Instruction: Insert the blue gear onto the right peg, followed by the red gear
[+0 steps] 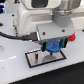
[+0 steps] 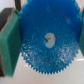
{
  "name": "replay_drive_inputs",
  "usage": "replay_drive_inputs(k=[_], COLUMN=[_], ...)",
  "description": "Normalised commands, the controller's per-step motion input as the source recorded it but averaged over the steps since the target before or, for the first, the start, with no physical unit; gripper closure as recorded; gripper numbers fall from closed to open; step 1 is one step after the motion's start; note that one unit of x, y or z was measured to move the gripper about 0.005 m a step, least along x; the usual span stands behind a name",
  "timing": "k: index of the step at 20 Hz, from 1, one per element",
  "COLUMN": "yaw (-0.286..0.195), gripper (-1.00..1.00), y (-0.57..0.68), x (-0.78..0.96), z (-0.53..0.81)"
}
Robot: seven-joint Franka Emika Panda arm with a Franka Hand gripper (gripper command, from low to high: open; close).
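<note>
My gripper (image 1: 53,48) is shut on the blue gear (image 1: 52,46) and holds it just above the grey plate with a black border (image 1: 34,60), over its right part in the exterior view. In the wrist view the blue gear (image 2: 47,45) fills the frame, and its centre hole is bright. Green finger pads (image 2: 9,42) press it from both sides. The right peg is partly hidden under the gear and gripper. A small red piece, likely the red gear (image 1: 73,36), shows at the exterior view's right, partly hidden behind the arm.
A thick black cable (image 1: 15,35) runs from the exterior view's left to the wrist. The plate lies on a white table (image 1: 15,70). The bulky white arm (image 1: 45,12) covers the back of the scene.
</note>
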Motion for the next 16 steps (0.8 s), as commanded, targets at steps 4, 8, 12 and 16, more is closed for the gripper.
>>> replay_drive_inputs(k=[4,8,12,16], yaw=[0.0,0.0,0.0,0.0], gripper=[1.0,1.0,1.0,1.0], y=[-0.01,-0.1,-0.11,-0.06], x=[0.21,0.37,0.41,0.35], z=[-0.13,0.29,0.36,0.08])
